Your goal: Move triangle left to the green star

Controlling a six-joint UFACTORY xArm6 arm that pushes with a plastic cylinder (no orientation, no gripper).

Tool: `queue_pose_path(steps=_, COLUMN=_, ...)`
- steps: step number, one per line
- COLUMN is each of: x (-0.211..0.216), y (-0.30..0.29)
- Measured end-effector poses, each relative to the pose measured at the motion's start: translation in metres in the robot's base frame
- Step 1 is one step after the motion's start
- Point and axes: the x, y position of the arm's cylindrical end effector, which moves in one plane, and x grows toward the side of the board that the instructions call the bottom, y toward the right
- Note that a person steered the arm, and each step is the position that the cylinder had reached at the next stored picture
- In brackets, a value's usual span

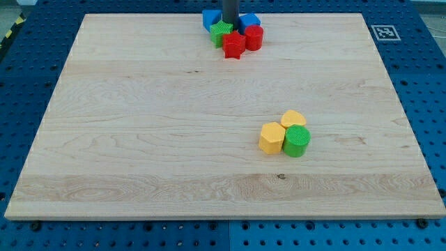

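A cluster of blocks sits at the view's top centre of the wooden board (139, 125). It holds a green star (221, 31), a red star (233, 46), a red rounded block (254, 37), a blue block (250, 20) and another blue block (208, 17) that may be the triangle, partly hidden by the rod. This blue block touches the green star's upper left. My tip (233, 28) stands in the middle of the cluster, just right of the green star and between the two blue blocks.
A yellow hexagon (271, 138), a yellow heart (293, 118) and a green cylinder (297, 141) lie together at the lower right. A black-and-white marker (382, 32) sits just outside the board's top right corner. Blue perforated table surrounds the board.
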Motion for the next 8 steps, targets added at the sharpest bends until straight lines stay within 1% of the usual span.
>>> queue_pose_path(steps=1, x=-0.027, y=-0.007)
queue_pose_path(steps=2, x=-0.046, y=-0.012)
queue_pose_path(steps=5, x=-0.045, y=-0.072)
queue_pose_path(steps=7, x=-0.041, y=-0.075)
queue_pose_path(steps=8, x=-0.022, y=-0.076)
